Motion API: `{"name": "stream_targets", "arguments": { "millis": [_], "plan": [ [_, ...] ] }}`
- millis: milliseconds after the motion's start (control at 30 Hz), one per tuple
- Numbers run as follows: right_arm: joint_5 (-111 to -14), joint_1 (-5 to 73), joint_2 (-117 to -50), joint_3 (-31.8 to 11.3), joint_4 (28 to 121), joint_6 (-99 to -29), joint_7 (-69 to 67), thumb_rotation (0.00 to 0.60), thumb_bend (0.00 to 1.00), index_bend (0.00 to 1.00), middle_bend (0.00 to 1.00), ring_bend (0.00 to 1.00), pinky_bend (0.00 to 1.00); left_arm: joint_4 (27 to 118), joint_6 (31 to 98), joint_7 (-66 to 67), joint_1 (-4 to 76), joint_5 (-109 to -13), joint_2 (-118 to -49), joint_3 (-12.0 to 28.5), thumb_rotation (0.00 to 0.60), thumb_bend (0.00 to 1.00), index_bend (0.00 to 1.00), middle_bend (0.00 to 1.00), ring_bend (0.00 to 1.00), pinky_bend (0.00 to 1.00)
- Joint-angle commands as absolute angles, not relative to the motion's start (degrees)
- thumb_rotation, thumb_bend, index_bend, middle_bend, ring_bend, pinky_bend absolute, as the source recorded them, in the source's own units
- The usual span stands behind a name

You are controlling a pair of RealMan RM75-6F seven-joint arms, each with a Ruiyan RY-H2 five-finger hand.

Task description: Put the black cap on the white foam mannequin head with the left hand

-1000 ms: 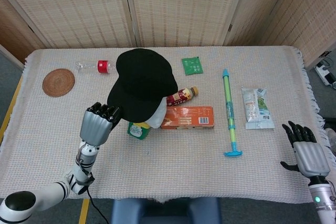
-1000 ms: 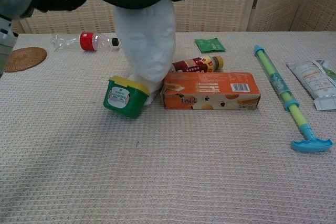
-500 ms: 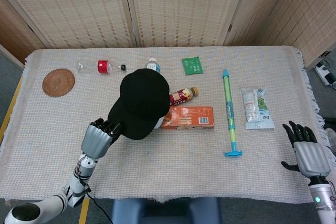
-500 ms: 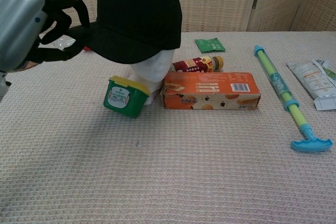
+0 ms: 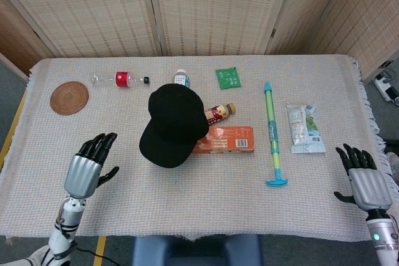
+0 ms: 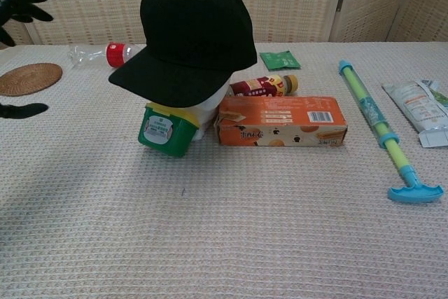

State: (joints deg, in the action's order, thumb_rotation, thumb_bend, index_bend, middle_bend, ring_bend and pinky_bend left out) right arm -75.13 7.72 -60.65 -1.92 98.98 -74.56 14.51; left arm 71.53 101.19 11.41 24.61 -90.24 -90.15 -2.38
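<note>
Cap released, task apparently done.
Black cap (image 6: 189, 33) now seated on mannequin head (image 6: 210, 106); left hand (image 5: 87, 169) withdrawn, fingers spread, empty.

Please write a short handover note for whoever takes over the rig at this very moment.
Left hand: holds nothing, fingers apart, off the cap.
Right hand: holds nothing, fingers apart, near the table's right edge.
Black cap sits on the white foam mannequin head, brim low over the face.
Done: cap placed and let go.
Left: probably nothing, though you might check the fit.
</note>
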Motion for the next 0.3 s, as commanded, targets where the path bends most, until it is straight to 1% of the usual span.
{"name": "stream_targets", "arguments": {
  "millis": [33, 133, 233, 300],
  "plan": [
    [-74.97, 7.61, -60.98, -1.92, 99.01, -74.87, 15.20, 0.600, 0.05, 0.00, 0.00, 0.00, 0.00, 81.85, 95.19, 8.71, 16.92, -80.38, -77.89, -4.48, 0.600, 0.05, 0.07, 0.24, 0.18, 0.35],
    [-75.07, 7.40, -61.36, -2.05, 98.94, -75.70, 15.94, 0.600, 0.06, 0.00, 0.00, 0.00, 0.00, 82.69, 93.69, 2.99, 13.70, -75.34, -73.89, -3.37, 0.600, 0.05, 0.07, 0.23, 0.17, 0.35],
    [-74.99, 7.20, -61.91, -2.22, 98.71, -76.44, 16.67, 0.600, 0.06, 0.00, 0.00, 0.00, 0.00, 80.90, 93.75, 0.19, 11.27, -72.94, -72.64, -2.05, 0.600, 0.05, 0.08, 0.22, 0.15, 0.35],
    [-74.96, 7.16, -61.99, -2.24, 98.69, -76.53, 16.81, 0.600, 0.06, 0.00, 0.00, 0.00, 0.00, 80.52, 93.32, 1.25, 10.84, -72.86, -72.06, -1.77, 0.600, 0.06, 0.09, 0.22, 0.14, 0.34]
  ]
}}
